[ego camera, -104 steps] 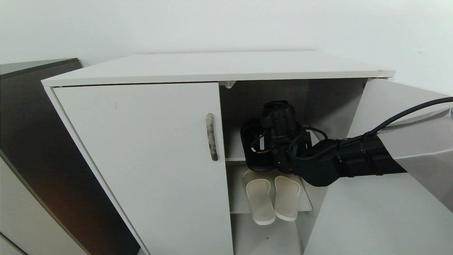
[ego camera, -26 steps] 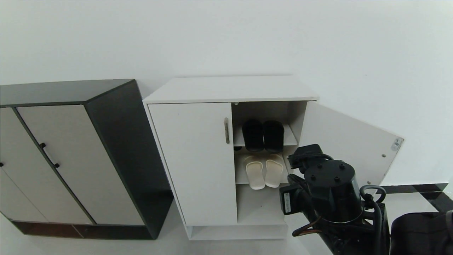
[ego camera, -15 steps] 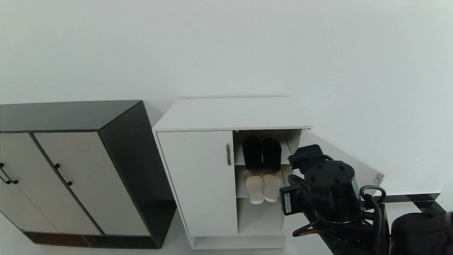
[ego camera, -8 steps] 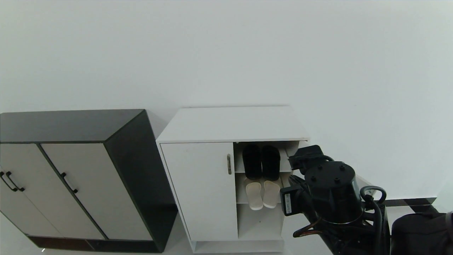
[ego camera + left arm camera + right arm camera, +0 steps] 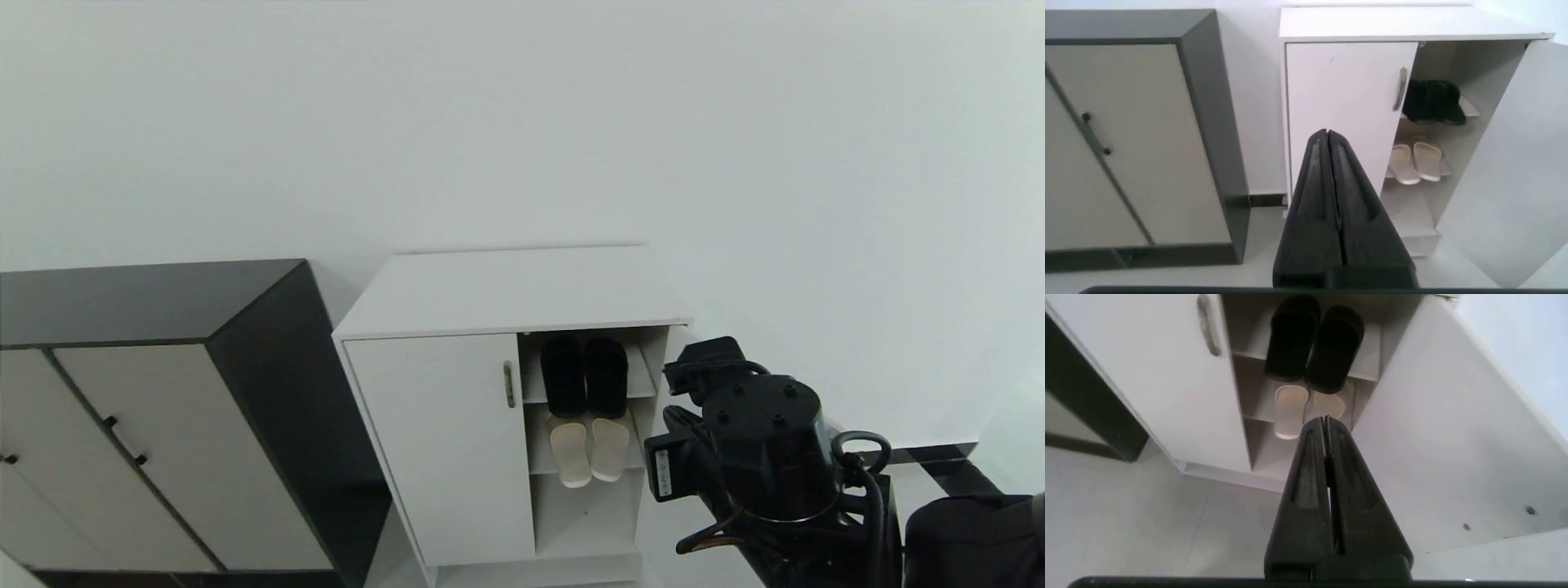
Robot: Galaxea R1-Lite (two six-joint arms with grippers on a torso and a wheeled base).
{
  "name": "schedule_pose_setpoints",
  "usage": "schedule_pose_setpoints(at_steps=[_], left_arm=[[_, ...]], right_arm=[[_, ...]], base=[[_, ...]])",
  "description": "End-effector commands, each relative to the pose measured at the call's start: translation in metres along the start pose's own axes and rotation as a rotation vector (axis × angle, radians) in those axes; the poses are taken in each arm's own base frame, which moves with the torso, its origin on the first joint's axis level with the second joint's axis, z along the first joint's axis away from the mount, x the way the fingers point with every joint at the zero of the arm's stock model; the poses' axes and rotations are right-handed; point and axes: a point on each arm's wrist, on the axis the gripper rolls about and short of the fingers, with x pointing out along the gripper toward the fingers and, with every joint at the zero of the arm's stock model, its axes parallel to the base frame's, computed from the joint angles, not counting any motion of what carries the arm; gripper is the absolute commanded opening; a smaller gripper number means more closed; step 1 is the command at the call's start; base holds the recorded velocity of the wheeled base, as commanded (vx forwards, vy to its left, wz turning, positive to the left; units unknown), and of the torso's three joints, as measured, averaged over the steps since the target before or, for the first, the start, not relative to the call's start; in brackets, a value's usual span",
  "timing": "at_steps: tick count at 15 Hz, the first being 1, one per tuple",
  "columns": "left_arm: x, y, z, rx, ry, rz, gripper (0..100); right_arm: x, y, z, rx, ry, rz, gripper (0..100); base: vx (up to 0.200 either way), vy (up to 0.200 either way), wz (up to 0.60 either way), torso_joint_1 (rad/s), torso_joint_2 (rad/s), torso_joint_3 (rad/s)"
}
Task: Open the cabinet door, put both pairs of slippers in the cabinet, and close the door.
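The white cabinet (image 5: 506,294) stands against the wall, its left door (image 5: 441,441) shut and its right door (image 5: 1437,457) swung wide open. A pair of black slippers (image 5: 584,374) lies on the upper shelf. A pair of white slippers (image 5: 589,449) lies on the shelf below, toes hanging over the edge. My right arm (image 5: 759,441) hangs in front of the open side, well short of the shelves. My right gripper (image 5: 1327,429) is shut and holds nothing. My left gripper (image 5: 1328,139) is shut too, and faces the cabinet's shut door (image 5: 1343,114) from a distance.
A dark cabinet (image 5: 163,408) with two pale doors stands just left of the white one. The open door (image 5: 1511,163) juts out over the floor on the right. Pale bare floor (image 5: 1143,531) lies before both cabinets.
My right arm has drawn out of the cabinet, leaving the black slippers on the upper shelf. The head camera has backed far off and then shifted, so the cabinet looks smaller.
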Motion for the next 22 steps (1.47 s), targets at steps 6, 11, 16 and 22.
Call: schedule_pose_setpoints(at_steps=[6,11,16,22], left_arm=[[0.0,0.0,0.0,-0.001,-0.001,0.001,0],[0.0,0.0,0.0,-0.001,-0.001,0.001,0],[0.0,0.0,0.0,-0.001,-0.001,0.001,0],[0.0,0.0,0.0,-0.001,-0.001,0.001,0]], right_arm=[[0.009,-0.01,0.004,-0.005,-0.012,-0.04,0],[0.018,-0.038,0.026,0.045,-0.079,-0.022,0],[0.036,-0.062,0.03,0.073,-0.073,-0.051,0],[0.067,-0.07,0.024,0.075,-0.038,-0.067,0]], base=[[0.0,0.0,-0.3,0.004,0.0,-0.001],[0.0,0.0,0.0,0.0,0.0,0.0],[-0.12,0.0,0.0,0.007,0.0,0.0],[-0.033,0.0,0.0,0.0,0.0,0.0]])
